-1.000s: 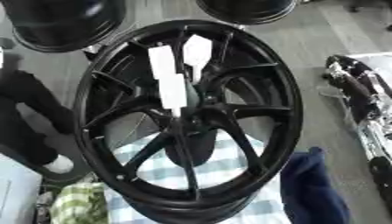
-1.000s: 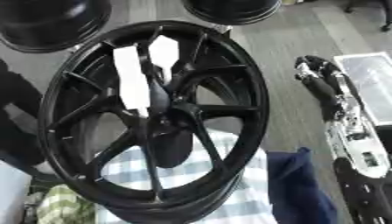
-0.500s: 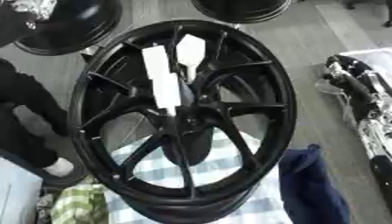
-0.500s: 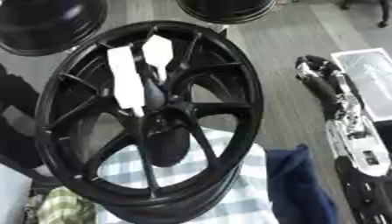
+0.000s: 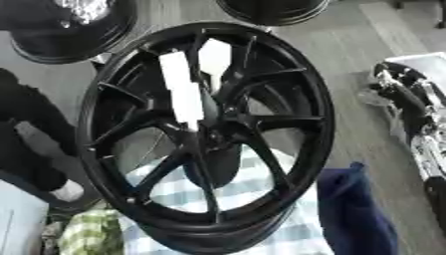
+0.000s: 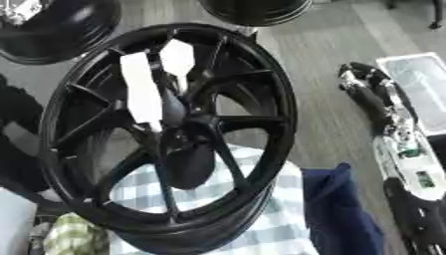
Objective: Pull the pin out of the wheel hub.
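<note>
Wheel hub [image 5: 205, 132]: unmoved, view shifted | right hand [image 6: 370, 92]: same place, fingers' state unclear

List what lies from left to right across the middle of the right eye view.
Dark clothing of a person at the left edge → black wheel rim → white strip on the spokes → wheel hub → grey floor → robot arm at the right.
</note>
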